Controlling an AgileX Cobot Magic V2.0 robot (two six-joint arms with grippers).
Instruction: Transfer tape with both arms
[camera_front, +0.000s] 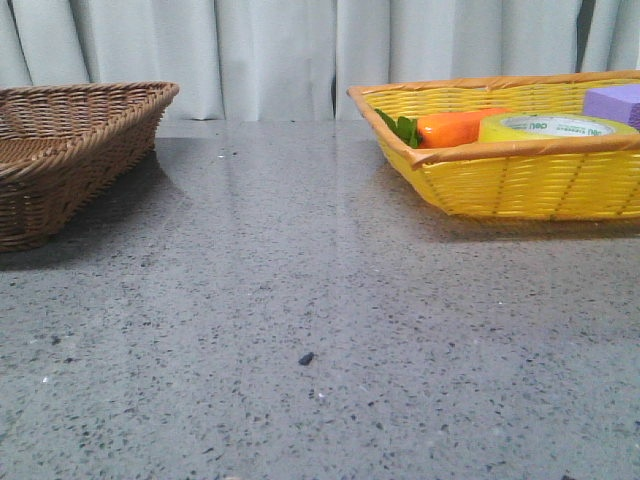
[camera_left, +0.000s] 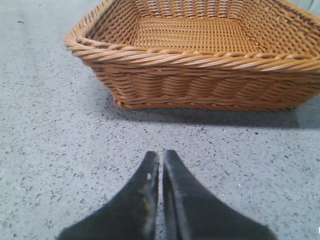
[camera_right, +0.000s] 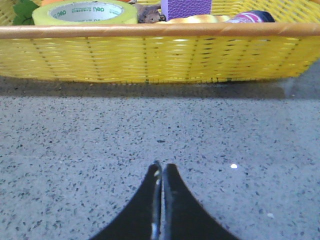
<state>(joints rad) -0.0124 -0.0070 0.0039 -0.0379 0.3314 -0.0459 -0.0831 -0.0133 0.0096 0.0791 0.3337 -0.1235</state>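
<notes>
Pale grey-white curtains (camera_front: 270, 55) hang in folds behind a grey speckled stone-like surface (camera_front: 300, 300) with a dull sheen and a small dark fleck near its middle. On the left of the surface sits a brown wicker basket (camera_front: 70, 150), tightly woven with a braided rim; the left wrist view shows nothing lying in the part of it that can be seen. On the right sits a yellow woven basket (camera_front: 520, 185) with an orange-tan rim band.

The tape (camera_front: 555, 128) lies flat inside the yellow basket, close behind its front wall: a glossy yellow roll with a white inner ring bearing green lettering. Beside it lie an orange toy carrot (camera_front: 455, 127) with green leaves and a purple block (camera_front: 612, 102) with a bumpy top. In the right wrist view other small items show in the basket, too hidden to name.

The right gripper (camera_right: 161, 172) hovers over bare surface outside the yellow basket, its black tapered fingers pressed together on nothing; the tape (camera_right: 85, 12) is well apart from it, beyond the basket wall. The left gripper (camera_left: 160, 160) is likewise clenched and empty, its worn black pads meeting, facing the brown basket's near wall.
</notes>
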